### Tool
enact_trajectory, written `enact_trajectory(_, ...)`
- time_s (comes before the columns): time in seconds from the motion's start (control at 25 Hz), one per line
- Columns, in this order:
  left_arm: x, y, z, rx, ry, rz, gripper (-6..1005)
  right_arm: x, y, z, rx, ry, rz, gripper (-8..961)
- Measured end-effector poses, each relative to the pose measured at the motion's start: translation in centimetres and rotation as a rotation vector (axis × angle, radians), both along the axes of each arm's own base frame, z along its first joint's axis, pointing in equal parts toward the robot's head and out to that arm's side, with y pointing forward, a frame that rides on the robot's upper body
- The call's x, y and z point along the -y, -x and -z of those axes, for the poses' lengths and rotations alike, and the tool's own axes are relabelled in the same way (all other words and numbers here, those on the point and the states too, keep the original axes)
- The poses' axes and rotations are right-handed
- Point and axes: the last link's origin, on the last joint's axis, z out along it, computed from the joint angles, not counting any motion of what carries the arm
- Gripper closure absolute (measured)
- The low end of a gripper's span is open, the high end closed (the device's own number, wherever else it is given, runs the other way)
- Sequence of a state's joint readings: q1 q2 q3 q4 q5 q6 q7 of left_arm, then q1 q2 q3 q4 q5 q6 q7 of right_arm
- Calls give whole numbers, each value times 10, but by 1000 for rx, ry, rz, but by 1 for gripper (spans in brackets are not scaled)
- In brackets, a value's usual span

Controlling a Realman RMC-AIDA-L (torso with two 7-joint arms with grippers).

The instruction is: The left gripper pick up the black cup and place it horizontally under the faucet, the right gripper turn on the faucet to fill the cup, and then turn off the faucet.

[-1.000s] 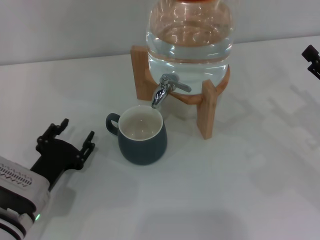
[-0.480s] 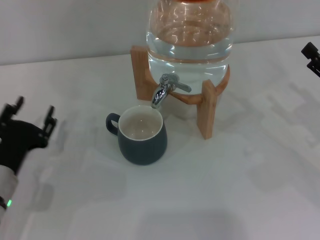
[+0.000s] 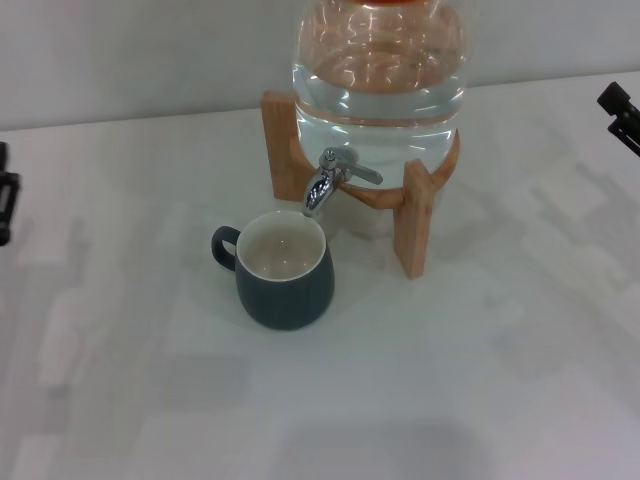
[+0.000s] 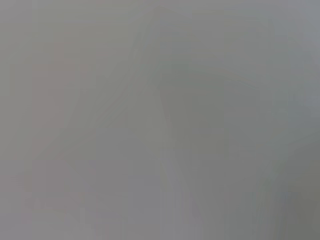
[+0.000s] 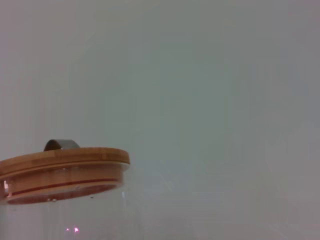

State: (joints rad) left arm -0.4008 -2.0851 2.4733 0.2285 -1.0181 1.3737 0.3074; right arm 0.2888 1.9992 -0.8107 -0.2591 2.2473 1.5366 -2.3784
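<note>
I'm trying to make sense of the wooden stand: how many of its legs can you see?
2. The left wooden leg stands behind the faucet; the right wooden leg stands nearer the camera, right of the dark teal cup. Others may be hidden behind the glass jar.

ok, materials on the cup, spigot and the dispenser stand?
Dark teal cup: looks like glazed ceramic, matte dark outside, cream glossy interior. Faucet: polished metal, likely chrome, going by its mirror highlights. Stand: light unpainted wood, probably bamboo, with a matching lid. Jar: clear, apparently glass, water visible through it.
</note>
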Motion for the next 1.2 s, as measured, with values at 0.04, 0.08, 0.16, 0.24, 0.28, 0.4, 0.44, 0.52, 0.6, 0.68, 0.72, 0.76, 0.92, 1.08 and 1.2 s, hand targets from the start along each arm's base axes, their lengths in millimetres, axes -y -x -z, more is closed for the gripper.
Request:
enact_trajectory(0.04, 1, 1, -3, 7, -18, -3, 335, 0, 1, 0, 0, 1, -3, 110)
enact_trajectory(0.08, 1, 2, -6, 12, -33, -7, 335, 0, 1, 1, 0, 3, -7, 110)
enact_trajectory(0.16, 3, 8, -13, 19, -72, -26, 335, 1, 3, 3, -2, 9, -23, 109)
enact_trajectory(0.24, 5, 14, -20, 22, -110, -51, 335, 3, 6, 5, -2, 21, -42, 109)
enact_trajectory(0.28, 6, 18, -24, 24, -131, -66, 335, 3, 6, 5, -2, 21, -42, 109)
enact_trajectory(0.4, 8, 28, -32, 8, -160, -101, 335, 8, 12, 15, 8, 69, -87, 109)
enact_trajectory(0.44, 8, 30, -34, -1, -163, -111, 335, 8, 14, 18, 11, 85, -99, 109)
enact_trajectory(0.52, 8, 36, -38, -22, -169, -131, 334, 9, 19, 25, 19, 121, -127, 108)
enact_trajectory(0.6, 9, 40, -39, -31, -170, -144, 330, 10, 24, 31, 27, 156, -154, 107)
enact_trajectory(0.68, 10, 42, -38, -32, -162, -156, 321, 10, 29, 38, 34, 190, -180, 106)
enact_trajectory(0.72, 11, 43, -38, -32, -157, -160, 317, 10, 31, 41, 34, 204, -189, 105)
enact_trajectory(0.76, 11, 44, -37, -33, -149, -165, 312, 10, 33, 43, 35, 217, -196, 105)
enact_trajectory(0.92, 14, 47, -35, -31, -137, -176, 278, 9, 40, 53, 40, 264, -229, 103)
enact_trajectory(1.08, 14, 47, -32, -25, -126, -180, 222, 8, 45, 58, 44, 291, -250, 100)
enact_trajectory(1.2, 14, 48, -30, -25, -117, -186, 179, 5, 53, 64, 51, 327, -286, 100)
